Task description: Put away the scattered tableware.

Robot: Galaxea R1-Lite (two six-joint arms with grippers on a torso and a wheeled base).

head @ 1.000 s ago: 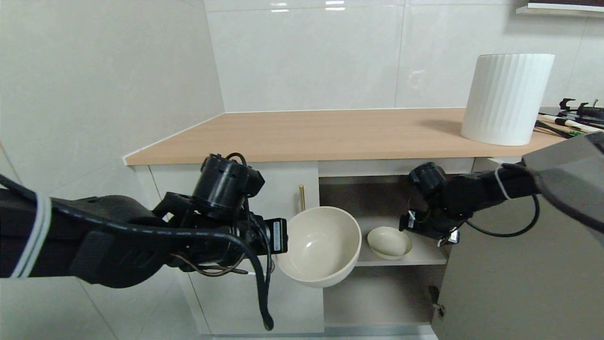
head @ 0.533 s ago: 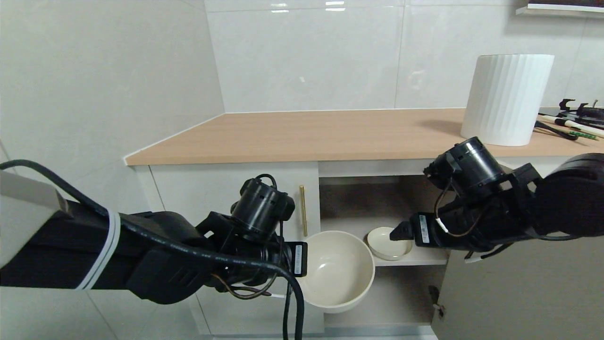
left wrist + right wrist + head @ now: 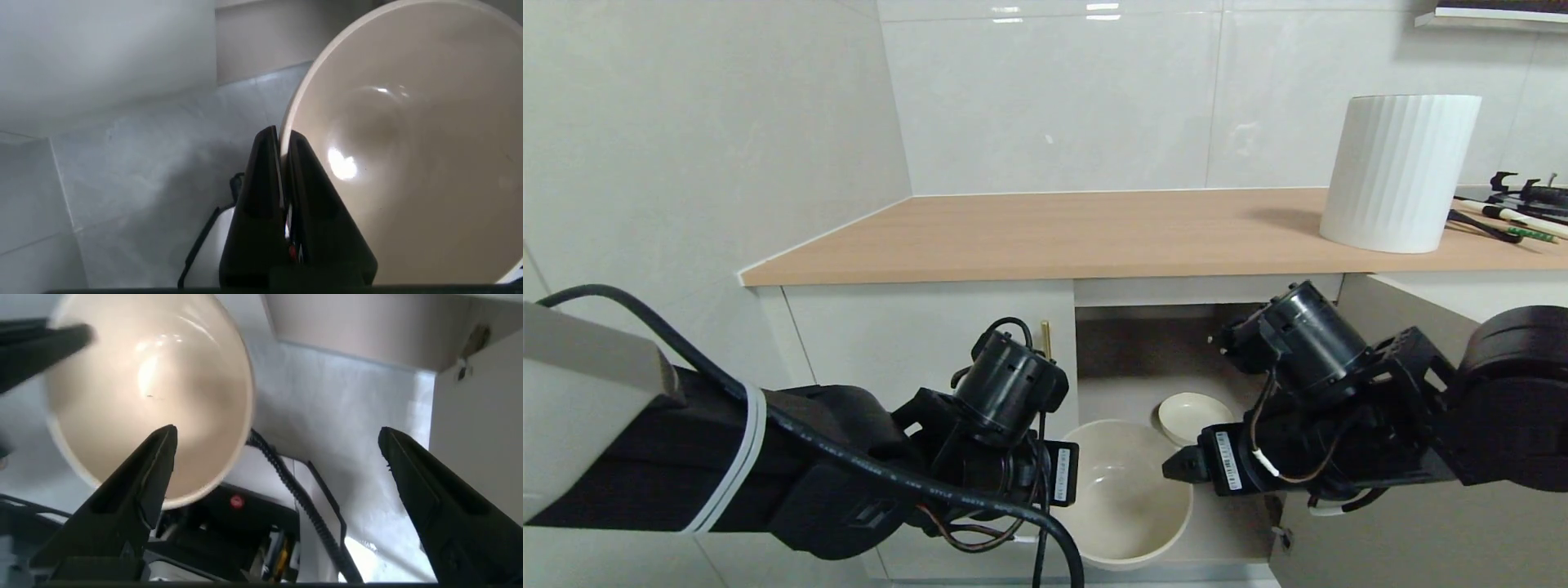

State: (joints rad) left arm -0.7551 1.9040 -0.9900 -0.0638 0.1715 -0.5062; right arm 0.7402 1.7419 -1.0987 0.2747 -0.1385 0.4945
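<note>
My left pincer [image 3: 1066, 475] hides part of the large bowl's [image 3: 1127, 498] rim; the utensils [image 3: 1512, 216] on the counter [image 3: 1054, 233] are cut off at the picture's edge.

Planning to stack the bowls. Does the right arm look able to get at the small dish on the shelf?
Probably yes: the right gripper is open and empty near the small dish; the held bowl sits lower, to one side.

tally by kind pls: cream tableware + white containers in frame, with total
Large cream bowl: 1, gripped at its rim by the left gripper
Small cream dish: 1, on the cabinet shelf
White ribbed container: 1, on the countertop
Total: 3
</note>
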